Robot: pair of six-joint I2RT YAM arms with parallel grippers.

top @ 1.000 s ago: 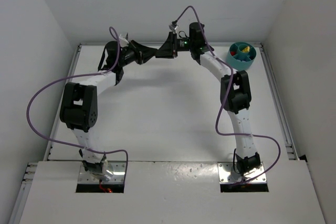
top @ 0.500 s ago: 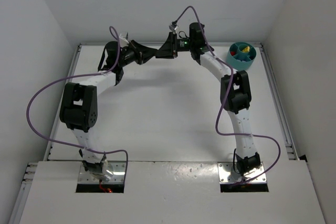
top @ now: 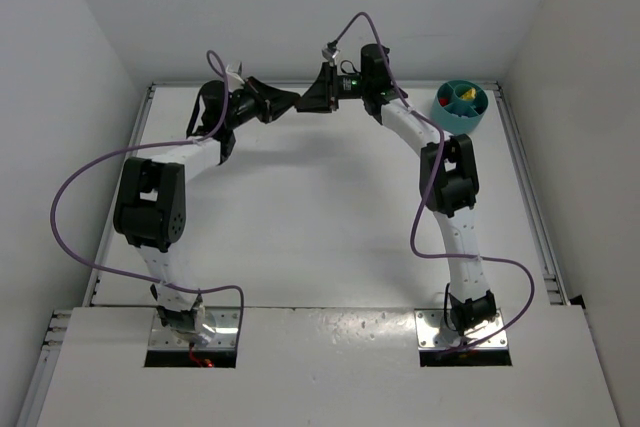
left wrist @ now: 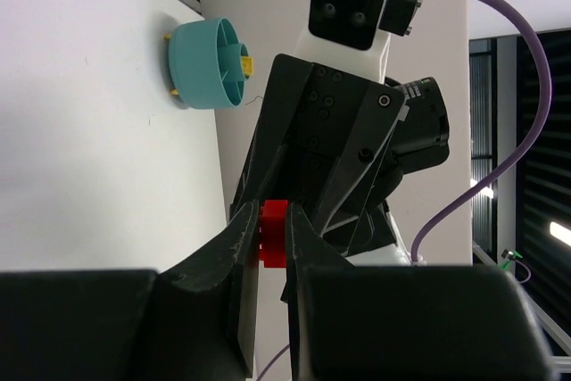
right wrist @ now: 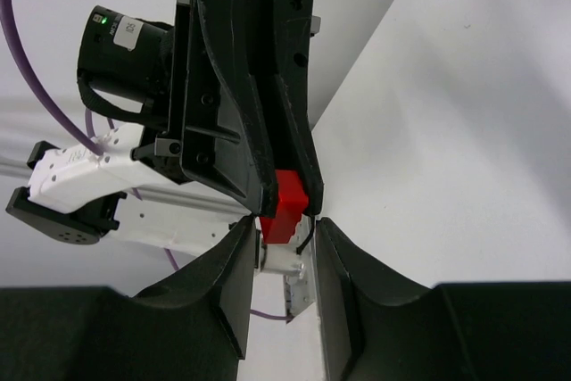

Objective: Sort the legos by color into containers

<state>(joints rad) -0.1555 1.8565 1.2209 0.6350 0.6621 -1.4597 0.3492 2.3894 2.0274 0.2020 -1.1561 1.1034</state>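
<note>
far back at 12 o'clock, left gripper (left wrist: 270, 240) clamped on red lego (left wrist: 272, 234); right gripper (right wrist: 285, 240) flanks it, jaws slightly apart, grip unclear. teal tub (top: 447, 119), 1 o'clock, holds yellow, red bits; this lego unsorted.

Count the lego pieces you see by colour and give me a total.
Red lego: 2, one held between the arms, one in the teal tub
Yellow lego: 1, in the tub
Total: 3

Your left gripper (left wrist: 270, 225) and right gripper (right wrist: 284, 229) block each other, tip to tip by the back wall (top: 300, 17); the middle of the bench (top: 320, 217) is free.
</note>
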